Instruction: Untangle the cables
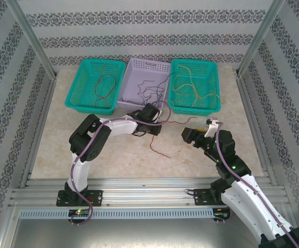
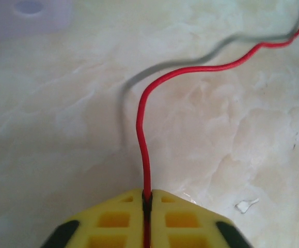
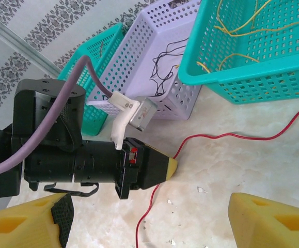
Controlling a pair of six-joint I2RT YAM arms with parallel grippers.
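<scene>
Left gripper (image 2: 147,196) clamped on red cable (image 2: 139,124), right gripper (image 3: 146,209) agape

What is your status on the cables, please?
Left pincer shut on red cable. Right pincer open, empty. Cable trails across table in front of baskets.

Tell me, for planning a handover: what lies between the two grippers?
Bare table crossed by the red cable, which the left gripper pinches: top view.
</scene>
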